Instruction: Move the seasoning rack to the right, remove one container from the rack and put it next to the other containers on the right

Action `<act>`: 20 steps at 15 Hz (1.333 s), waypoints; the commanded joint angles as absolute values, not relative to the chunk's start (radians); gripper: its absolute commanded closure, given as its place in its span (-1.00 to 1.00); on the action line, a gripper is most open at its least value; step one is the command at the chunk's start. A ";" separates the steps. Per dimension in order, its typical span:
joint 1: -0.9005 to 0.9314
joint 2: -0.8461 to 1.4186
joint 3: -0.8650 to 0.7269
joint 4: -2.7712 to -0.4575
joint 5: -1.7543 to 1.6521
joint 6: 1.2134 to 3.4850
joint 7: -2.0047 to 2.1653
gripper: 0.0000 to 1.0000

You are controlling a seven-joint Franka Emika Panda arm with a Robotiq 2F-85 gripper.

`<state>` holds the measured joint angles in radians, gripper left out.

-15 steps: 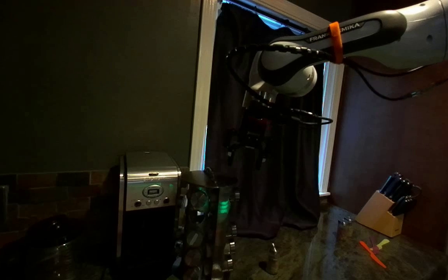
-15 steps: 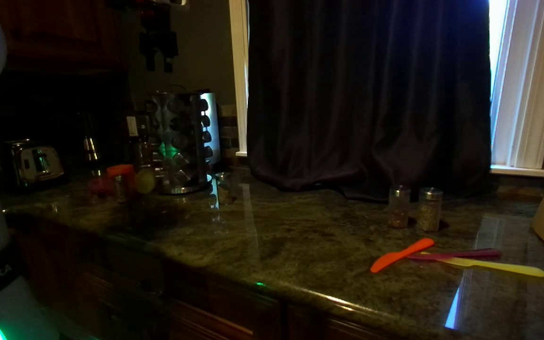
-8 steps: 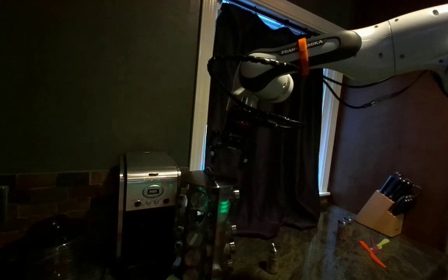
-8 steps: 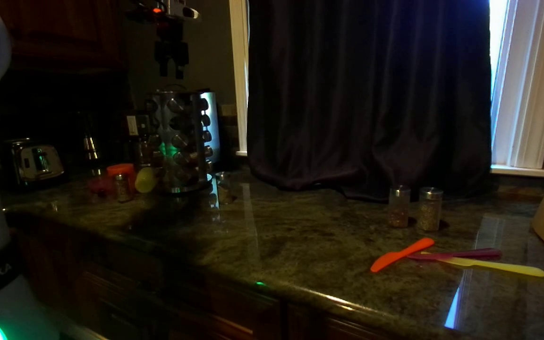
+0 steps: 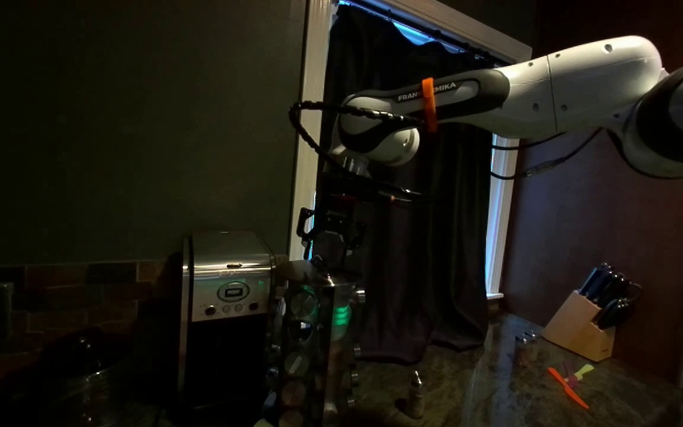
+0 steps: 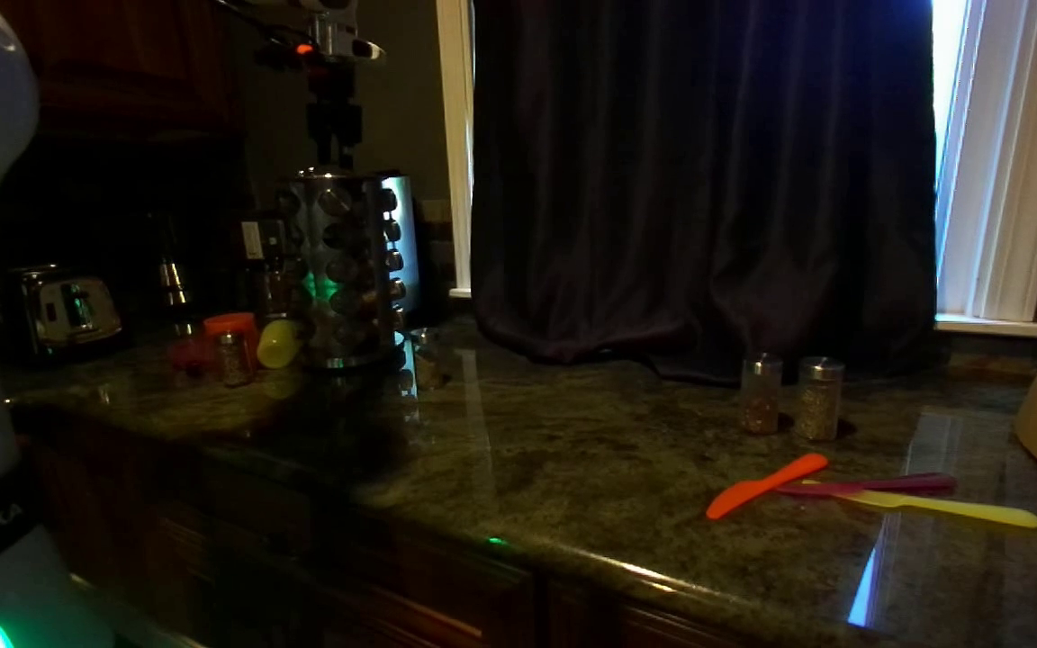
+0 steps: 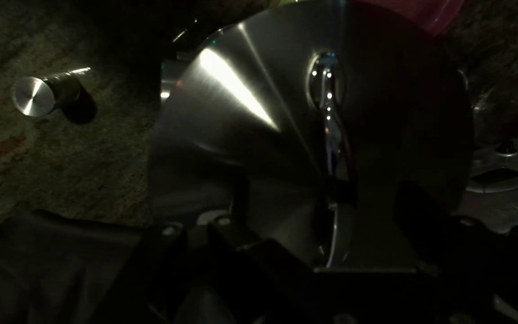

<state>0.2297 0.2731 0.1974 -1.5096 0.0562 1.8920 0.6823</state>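
The seasoning rack, a round silver carousel with jar lids on its sides, stands on the counter in both exterior views (image 5: 318, 350) (image 6: 338, 270). Its round metal top with an arched handle fills the wrist view (image 7: 223, 121). My gripper is open just above the rack top in both exterior views (image 5: 328, 254) (image 6: 334, 157). In the wrist view its dark fingers (image 7: 324, 198) stand apart on either side of the handle; contact cannot be told. A loose jar (image 5: 415, 396) (image 6: 428, 360) stands beside the rack (image 7: 34, 96). Two containers (image 6: 760, 396) (image 6: 818, 400) stand farther right.
A silver coffee maker (image 5: 232, 279) stands close beside the rack. Orange (image 6: 230, 331) and yellow (image 6: 278, 344) cups and a small jar (image 6: 233, 362) are at the rack's left. Colored plastic knives (image 6: 766, 486) lie before the two containers, near the knife block (image 5: 578, 332).
My gripper has come over the rack top, moving left in an exterior view where the arm reaches in from the right. The fingers have begun to close. The rack and jars have not moved.
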 commanded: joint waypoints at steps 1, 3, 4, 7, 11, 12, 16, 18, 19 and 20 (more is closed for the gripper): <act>0.275 0.325 0.164 -1.425 0.013 1.830 0.772 -0.02; 0.287 0.334 0.156 -1.400 0.007 1.802 0.811 0.32; 0.292 0.336 0.153 -1.389 0.005 1.785 0.830 0.45; 0.306 0.337 0.147 -1.360 -0.001 1.748 0.897 0.90; 0.316 0.345 0.138 -1.334 0.001 1.692 1.016 0.91; 0.316 0.346 0.135 -1.336 0.001 1.702 1.045 0.91; 0.308 0.347 0.129 -1.340 0.030 1.734 1.179 0.91; 0.303 0.344 0.127 -1.343 0.039 1.753 1.247 0.91; 0.304 0.341 0.125 -1.347 0.035 1.762 1.279 0.91; 0.304 0.341 0.124 -1.345 0.033 1.757 1.310 0.91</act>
